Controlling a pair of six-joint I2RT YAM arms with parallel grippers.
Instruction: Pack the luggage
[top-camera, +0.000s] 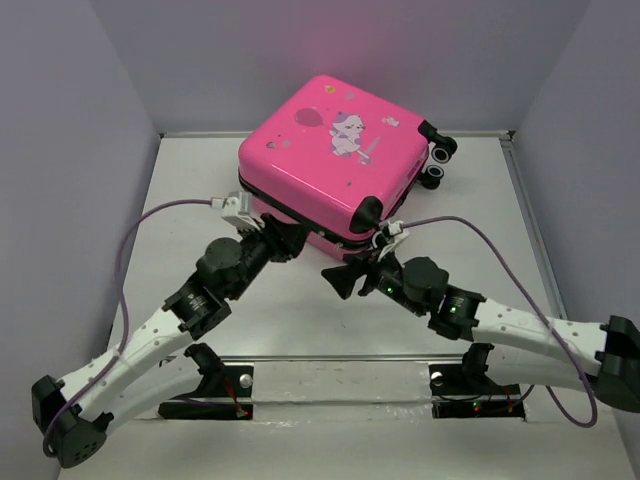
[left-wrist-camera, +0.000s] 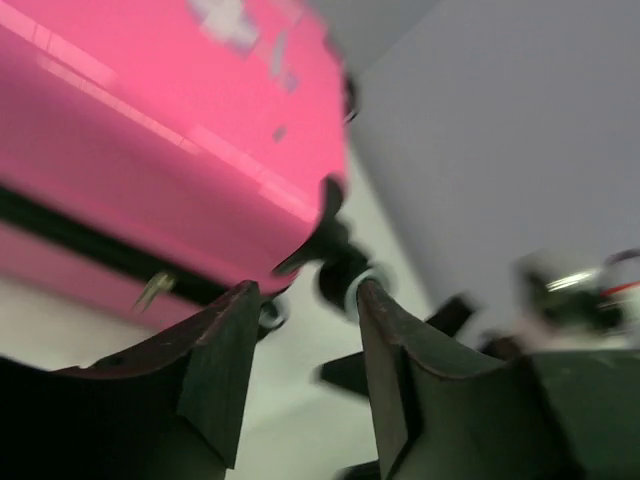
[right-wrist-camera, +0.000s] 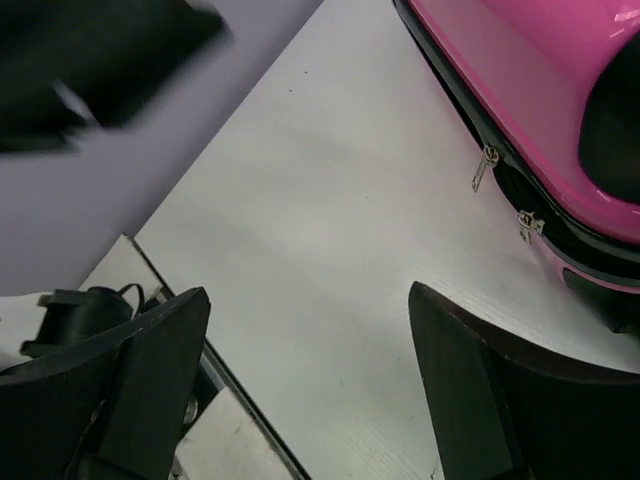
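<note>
The hot-pink luggage (top-camera: 335, 160) lies flat and closed at the back middle of the table, cat print up, black wheels (top-camera: 438, 160) at its right. My left gripper (top-camera: 288, 240) is open and empty, just in front of the case's near-left side; its wrist view shows the pink shell (left-wrist-camera: 150, 130), the black zipper band with a metal pull (left-wrist-camera: 152, 290), and the gripper (left-wrist-camera: 305, 300). My right gripper (top-camera: 342, 278) is open wide and empty over bare table, in front of the case's near corner. Its wrist view shows the gripper (right-wrist-camera: 310, 300), the case (right-wrist-camera: 530, 90) and two zipper pulls (right-wrist-camera: 487, 165).
Grey walls (top-camera: 80, 200) close in the white table (top-camera: 300, 320) on the left, back and right. A metal mounting rail (top-camera: 340, 375) runs along the near edge. Purple cables (top-camera: 125, 270) loop from both wrists. My two grippers are close together.
</note>
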